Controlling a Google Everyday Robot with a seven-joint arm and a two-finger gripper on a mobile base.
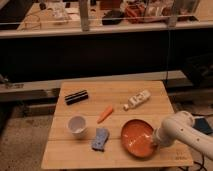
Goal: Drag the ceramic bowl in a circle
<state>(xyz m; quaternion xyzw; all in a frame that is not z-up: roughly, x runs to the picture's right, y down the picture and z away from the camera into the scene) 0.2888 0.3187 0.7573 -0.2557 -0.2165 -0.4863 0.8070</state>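
Observation:
The ceramic bowl (136,138) is orange-red, wide and shallow. It sits on the wooden table (65,156) near the front right edge. My gripper (155,141) is at the end of the white arm that reaches in from the right, and it is at the bowl's right rim. The arm's end hides the contact with the rim.
A blue sponge (100,139) lies just left of the bowl, and a white cup (76,125) stands further left. An orange carrot (105,114), a white bottle (137,100) and a black object (76,96) lie further back. The table's front edge is close to the bowl.

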